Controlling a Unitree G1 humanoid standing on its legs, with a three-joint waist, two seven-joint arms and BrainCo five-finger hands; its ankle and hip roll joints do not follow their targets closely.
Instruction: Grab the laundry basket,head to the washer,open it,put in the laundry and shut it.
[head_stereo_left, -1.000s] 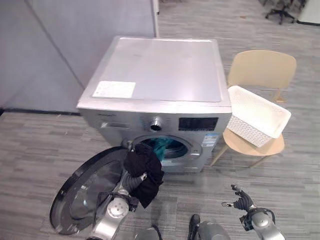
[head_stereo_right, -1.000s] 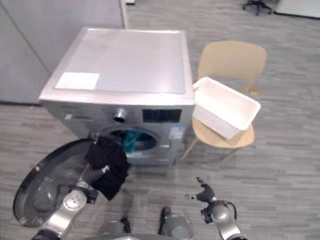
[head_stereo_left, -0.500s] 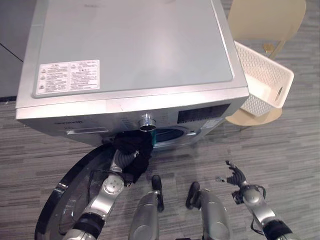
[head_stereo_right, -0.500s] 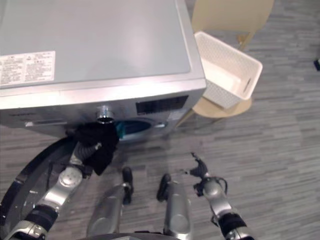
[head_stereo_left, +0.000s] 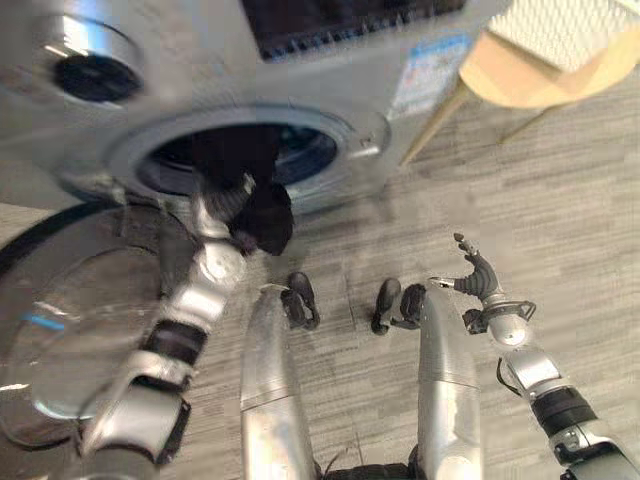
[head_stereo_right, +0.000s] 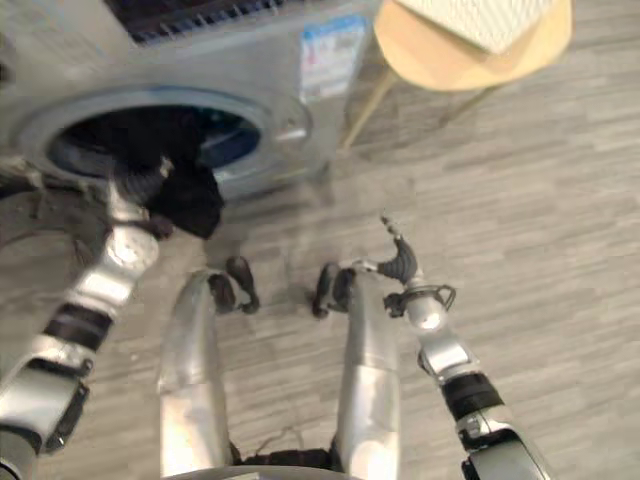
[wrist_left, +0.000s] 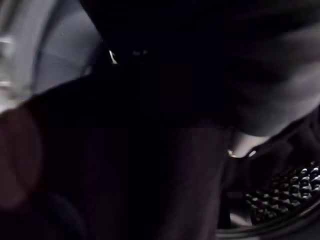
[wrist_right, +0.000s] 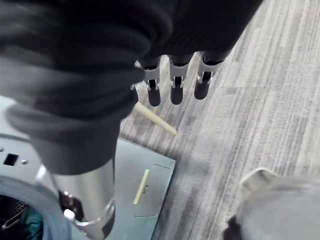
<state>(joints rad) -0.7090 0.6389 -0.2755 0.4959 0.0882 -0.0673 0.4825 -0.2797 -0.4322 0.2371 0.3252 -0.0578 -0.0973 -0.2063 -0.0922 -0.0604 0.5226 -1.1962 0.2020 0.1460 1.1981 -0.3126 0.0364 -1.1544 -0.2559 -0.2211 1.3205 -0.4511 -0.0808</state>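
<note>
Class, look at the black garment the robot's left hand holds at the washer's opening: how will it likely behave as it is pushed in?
The black garment droops in folds below the left hand, so it is probably floppy. Part hangs outside the washer's opening, so it may snag on the rim. It looks light, bunched in one hand.

Grey wood-grain plank flooring (head_stereo_left: 560, 190) runs across the whole scene, its boards laid side by side in long narrow strips with mixed lighter and darker tones. At the upper right stands a light beige wooden chair with a rounded seat (head_stereo_left: 520, 75) on slim tapered legs (head_stereo_left: 432, 125) that splay outward to the floor. One of those pale legs (wrist_right: 156, 120) also appears in the right wrist view, slanting across the same grey boards. The light is even and soft, casting only faint shadows beneath the chair.
</note>
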